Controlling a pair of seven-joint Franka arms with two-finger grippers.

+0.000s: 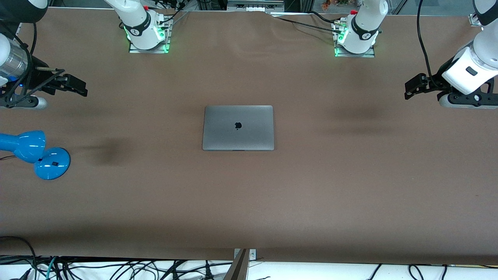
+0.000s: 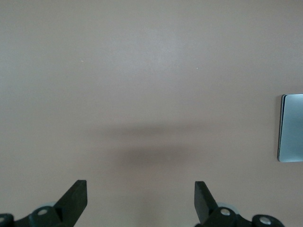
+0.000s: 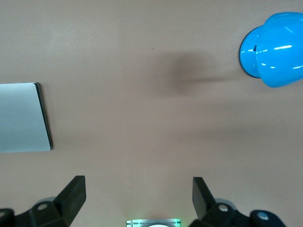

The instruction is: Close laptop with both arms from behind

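Note:
The laptop (image 1: 238,127) lies shut and flat in the middle of the brown table (image 1: 350,186), its grey lid with the dark apple logo facing up. My left gripper (image 1: 409,88) hangs open and empty over the table at the left arm's end, well apart from the laptop. My right gripper (image 1: 79,88) hangs open and empty over the right arm's end. In the left wrist view the open gripper (image 2: 140,194) is over bare table, with the laptop's edge (image 2: 291,127) at the rim. In the right wrist view the open gripper (image 3: 138,191) is also over bare table, with the laptop's corner (image 3: 21,117) in sight.
A blue desk lamp (image 1: 35,151) lies on the table at the right arm's end, nearer to the front camera than the right gripper; it also shows in the right wrist view (image 3: 274,49). The arm bases (image 1: 148,35) (image 1: 355,37) stand along the table's edge farthest from the front camera.

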